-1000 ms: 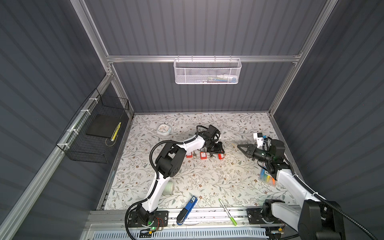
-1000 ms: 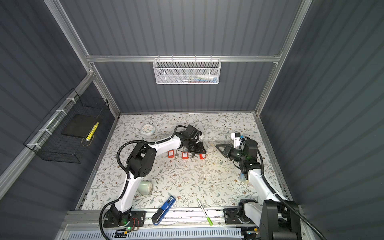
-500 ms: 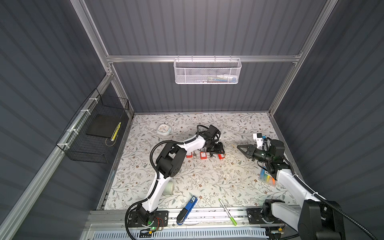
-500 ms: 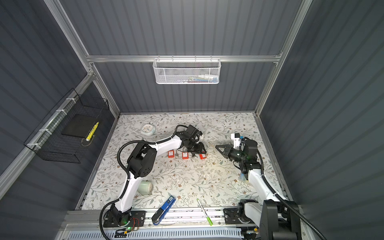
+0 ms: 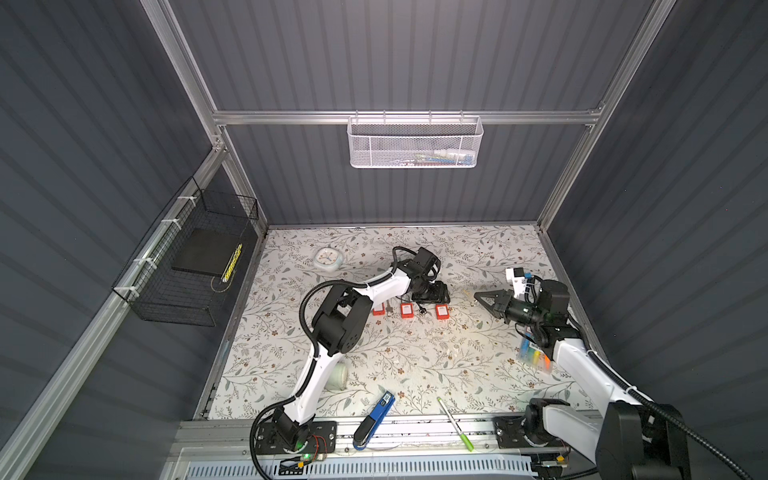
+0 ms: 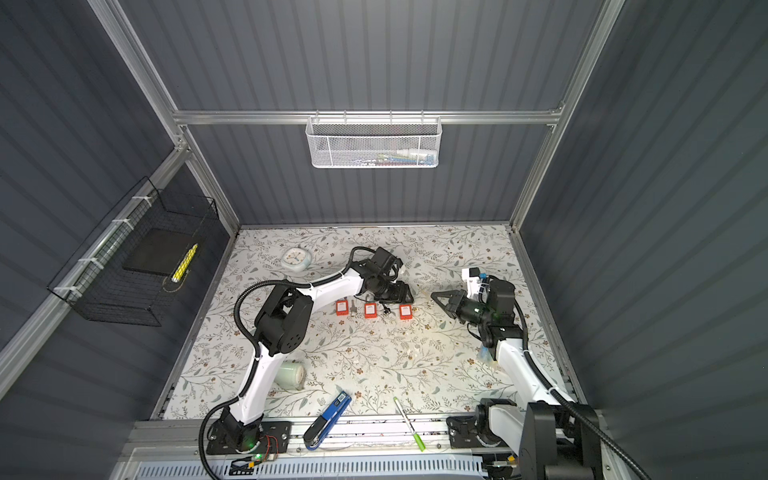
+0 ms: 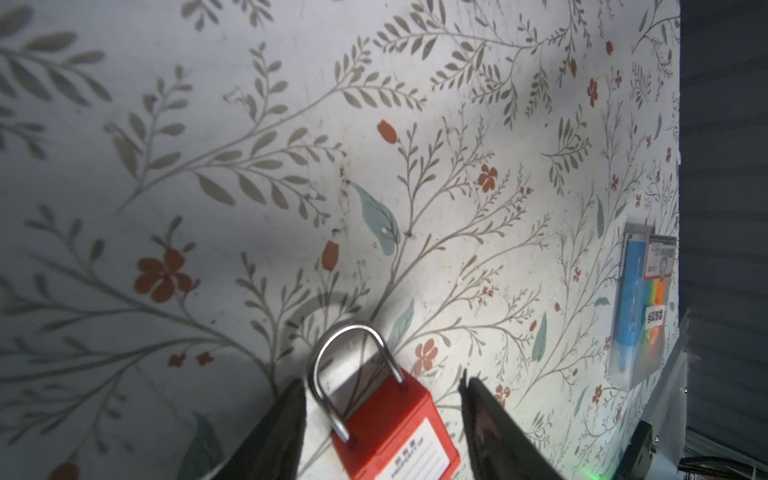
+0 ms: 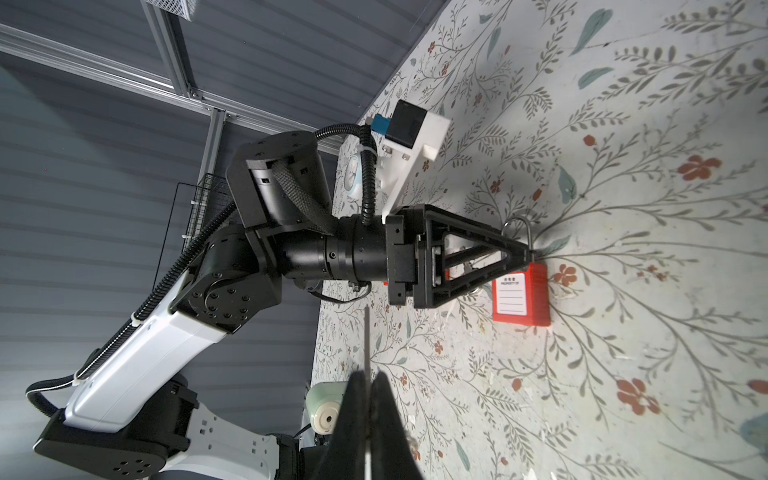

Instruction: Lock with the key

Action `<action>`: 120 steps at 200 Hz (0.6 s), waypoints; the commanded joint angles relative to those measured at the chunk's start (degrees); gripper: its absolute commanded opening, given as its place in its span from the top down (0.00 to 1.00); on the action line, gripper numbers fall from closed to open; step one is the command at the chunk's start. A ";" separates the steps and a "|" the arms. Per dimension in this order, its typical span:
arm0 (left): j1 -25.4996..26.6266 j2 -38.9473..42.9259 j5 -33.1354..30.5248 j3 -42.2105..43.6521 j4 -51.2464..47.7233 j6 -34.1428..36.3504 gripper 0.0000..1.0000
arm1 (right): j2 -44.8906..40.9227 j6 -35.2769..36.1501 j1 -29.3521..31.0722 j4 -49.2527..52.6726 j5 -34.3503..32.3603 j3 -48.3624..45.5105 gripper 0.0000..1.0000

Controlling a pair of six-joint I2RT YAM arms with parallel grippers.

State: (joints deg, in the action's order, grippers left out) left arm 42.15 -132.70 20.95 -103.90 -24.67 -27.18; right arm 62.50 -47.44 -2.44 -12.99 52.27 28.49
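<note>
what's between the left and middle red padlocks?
A small silver key lies between the left padlock and the middle padlock. It shows in both top views.

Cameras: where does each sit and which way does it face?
Both top views: high above the front, looking down on the table; left arm and right arm show.
Left wrist: on the left arm, looking past the left gripper at a padlock.
Right wrist: on the right arm, looking past the right gripper at the left arm.
Shared: both wrist views show that padlock.
</note>
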 commanded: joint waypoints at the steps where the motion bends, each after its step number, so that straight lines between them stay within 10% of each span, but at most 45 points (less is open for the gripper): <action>1: -0.73 -0.64 -0.83 -2.02 -1.45 -0.22 0.38 | -0.98 0.69 -0.14 0.60 -0.33 0.01 1.00; 120: -2.31 17.16 -5.49 9.27 2.98 0.65 0.34 | 7.08 -7.63 3.64 -6.57 -22.40 -7.78 1.00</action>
State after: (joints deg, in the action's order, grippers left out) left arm 40.42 -119.90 16.97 -98.28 -22.81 -27.14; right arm 67.31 -53.47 -0.73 -16.03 35.62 20.91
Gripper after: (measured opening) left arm 0.654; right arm 0.046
